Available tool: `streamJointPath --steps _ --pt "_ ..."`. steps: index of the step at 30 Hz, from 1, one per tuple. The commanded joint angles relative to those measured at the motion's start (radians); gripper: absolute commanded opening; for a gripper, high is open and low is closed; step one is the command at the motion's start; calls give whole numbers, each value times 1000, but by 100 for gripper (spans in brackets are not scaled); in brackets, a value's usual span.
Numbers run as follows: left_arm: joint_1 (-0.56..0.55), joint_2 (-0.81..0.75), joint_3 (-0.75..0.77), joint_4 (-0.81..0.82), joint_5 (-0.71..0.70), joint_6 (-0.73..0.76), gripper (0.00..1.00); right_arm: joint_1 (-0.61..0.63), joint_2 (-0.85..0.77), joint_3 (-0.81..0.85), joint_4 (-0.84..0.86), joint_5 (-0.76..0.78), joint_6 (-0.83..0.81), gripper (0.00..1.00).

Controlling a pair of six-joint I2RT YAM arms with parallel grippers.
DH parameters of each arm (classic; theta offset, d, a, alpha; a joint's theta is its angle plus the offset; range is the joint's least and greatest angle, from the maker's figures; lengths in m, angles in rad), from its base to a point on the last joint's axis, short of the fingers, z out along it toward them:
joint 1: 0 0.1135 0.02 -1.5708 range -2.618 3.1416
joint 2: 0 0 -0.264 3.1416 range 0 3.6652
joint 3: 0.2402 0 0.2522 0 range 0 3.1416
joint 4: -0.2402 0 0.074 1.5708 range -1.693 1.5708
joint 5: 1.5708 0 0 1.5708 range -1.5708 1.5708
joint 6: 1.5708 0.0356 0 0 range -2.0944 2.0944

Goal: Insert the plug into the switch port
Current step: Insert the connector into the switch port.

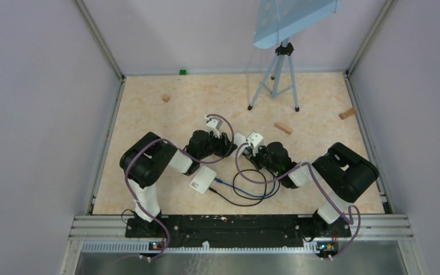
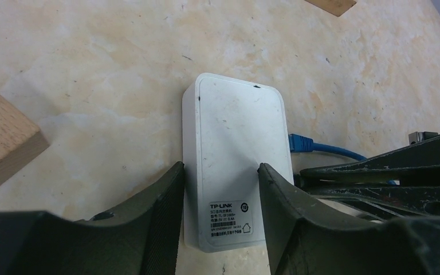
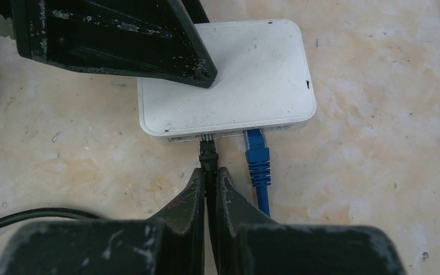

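Black plug at switch port, both claws engaged.
Right gripper (image 3: 208, 172) was clamped on the black plug (image 3: 207, 150), its tip at the switch (image 3: 229, 74) just ahead; left gripper (image 2: 220, 189) had one finger over the casing's top and the other at its far edge, apparently bracing it. Plug looked small, rigid, cable floppy; best held right behind the head.

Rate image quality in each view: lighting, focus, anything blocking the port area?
Top external: even lighting, no glare, but the switch is tiny, ports unreadable. Left wrist: sharp enough to read the label; its fingers hide the switch's sides. Right wrist: soft, shadow-free light; black plug and blue plug are clear, near fingers blurred.
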Motion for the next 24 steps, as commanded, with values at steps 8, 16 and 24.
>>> streamJointPath --steps 8,16,24 --pt "-26 -53 110 -438 203 -41 68 -6 -102 64 -41 -177 -174 0" --pt "117 -140 292 -633 33 20 99 -5 -122 61 -155 -198 -186 6" --pt "130 -402 303 -912 -211 18 99 -6 -212 123 -326 -189 -83 49"
